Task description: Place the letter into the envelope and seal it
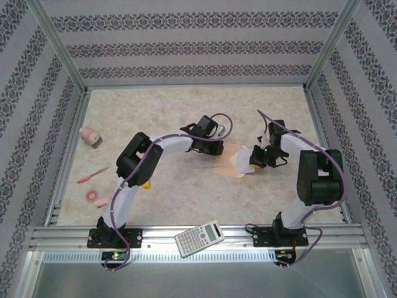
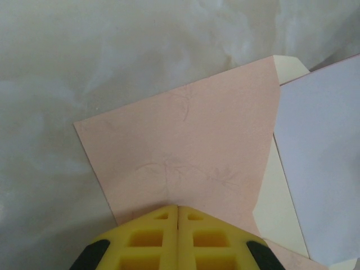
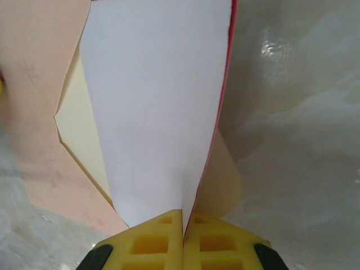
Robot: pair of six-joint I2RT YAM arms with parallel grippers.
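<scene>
Jaws on the right gripper pinch the letter, best slid in squarely while the left gripper, jaws closed, pins the envelope.

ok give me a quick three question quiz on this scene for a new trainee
1. True or false: the right gripper is shut on the letter.
2. What lies on the near metal rail? A) calculator B) stapler C) mug
3. Fill in: the ___ gripper sits over the envelope, jaws shut.
Key: 1 true; 2 A; 3 left gripper.
</scene>
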